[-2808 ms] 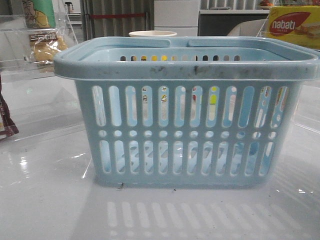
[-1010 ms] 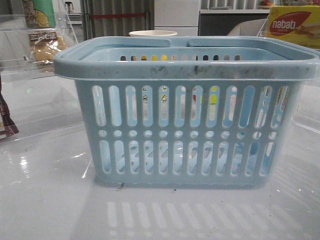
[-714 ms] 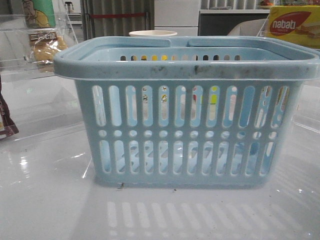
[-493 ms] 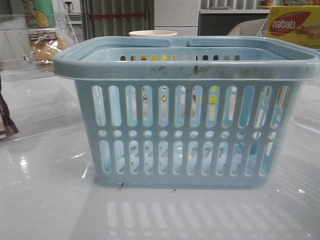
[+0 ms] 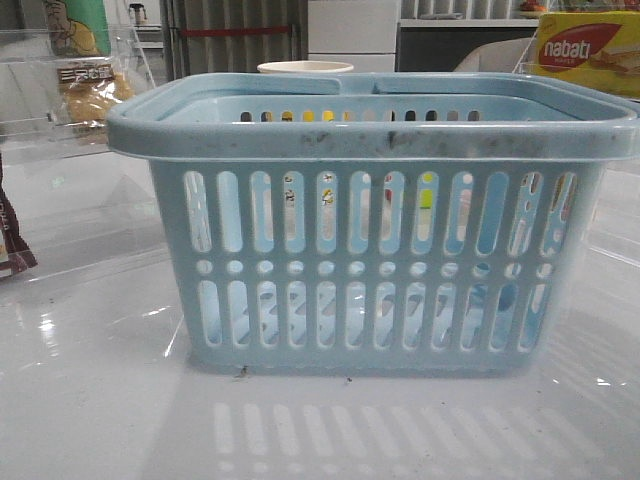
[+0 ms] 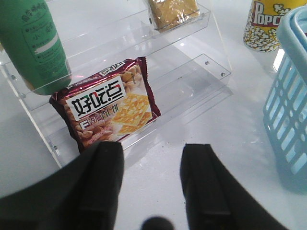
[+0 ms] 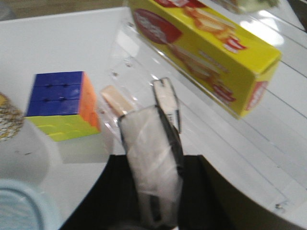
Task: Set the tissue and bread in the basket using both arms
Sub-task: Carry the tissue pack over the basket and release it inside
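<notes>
The light-blue basket (image 5: 370, 220) stands in the middle of the front view; its wall also shows in the left wrist view (image 6: 290, 100). The bread (image 5: 90, 92) lies in its clear bag on an acrylic shelf at the back left, and it also shows in the left wrist view (image 6: 172, 10). My left gripper (image 6: 153, 160) is open and empty over the table, just in front of a dark brown-red wrapper packet (image 6: 108, 108). My right gripper (image 7: 151, 165) is shut on the tissue (image 7: 148, 139), a pale pack with dark edges, held above the table. Neither gripper shows in the front view.
A green tube (image 6: 33, 43) and clear acrylic shelves (image 6: 192, 72) stand by the packet. A popcorn cup (image 6: 266, 24) stands beyond the basket. A yellow nabati box (image 7: 206, 52) sits on an acrylic shelf, with a colour cube (image 7: 60, 103) and a small peach block (image 7: 115, 100) nearby.
The basket and the shelf items stay where they were. Only the shapes seen through the basket's right-hand slots shift slightly.
</notes>
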`<state>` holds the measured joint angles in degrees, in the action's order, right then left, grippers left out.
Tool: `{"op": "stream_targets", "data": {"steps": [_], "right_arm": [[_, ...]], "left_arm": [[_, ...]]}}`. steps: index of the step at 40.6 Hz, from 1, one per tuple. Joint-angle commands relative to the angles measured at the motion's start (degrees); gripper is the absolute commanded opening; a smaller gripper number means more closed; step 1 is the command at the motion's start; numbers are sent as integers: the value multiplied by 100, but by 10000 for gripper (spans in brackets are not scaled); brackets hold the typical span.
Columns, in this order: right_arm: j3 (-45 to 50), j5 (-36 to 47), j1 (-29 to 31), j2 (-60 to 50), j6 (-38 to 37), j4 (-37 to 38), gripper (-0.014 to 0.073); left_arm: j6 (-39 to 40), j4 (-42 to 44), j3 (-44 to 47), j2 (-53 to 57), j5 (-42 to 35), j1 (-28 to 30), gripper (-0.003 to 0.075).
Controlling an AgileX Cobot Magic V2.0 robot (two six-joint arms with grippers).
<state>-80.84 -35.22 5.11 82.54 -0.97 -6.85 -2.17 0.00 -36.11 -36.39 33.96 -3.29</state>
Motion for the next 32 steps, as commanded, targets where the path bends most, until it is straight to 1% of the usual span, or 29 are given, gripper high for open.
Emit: {"op": "stream_targets", "data": {"steps": [1,8,11,15,21,27,29,32], "right_arm": [[-222,159,-530,-546,97,-74,223],[-222,-44,-1630,-642,210,-81,223],[-215,-213,-2131,-533,210,-81,223],[-215,-373,-2605,-302,210,-81,223],[-215,-533,-3031,172,210,-90,223],[-215,-577,-3188,662,210,-128,231],[-215,-577,-3193,802,210,-185,259],[-215,-577,-3193,976,210,-232,352]], "left_arm": [[65,-61,-173,-32,-456,-35,349],[65,-61,-173,-32,-456,-35,349],[65,-61,-173,-32,-456,-35,349],[65,-61,-173,-32,-456,-35,349],[65,-61,-173,-32,-456,-35,349],[65,-61,-173,-32,-456,-35,349],[65,-61,-173,-32,-456,-35,349],[65,-61,-173,-32,-456,-35,349]]}}
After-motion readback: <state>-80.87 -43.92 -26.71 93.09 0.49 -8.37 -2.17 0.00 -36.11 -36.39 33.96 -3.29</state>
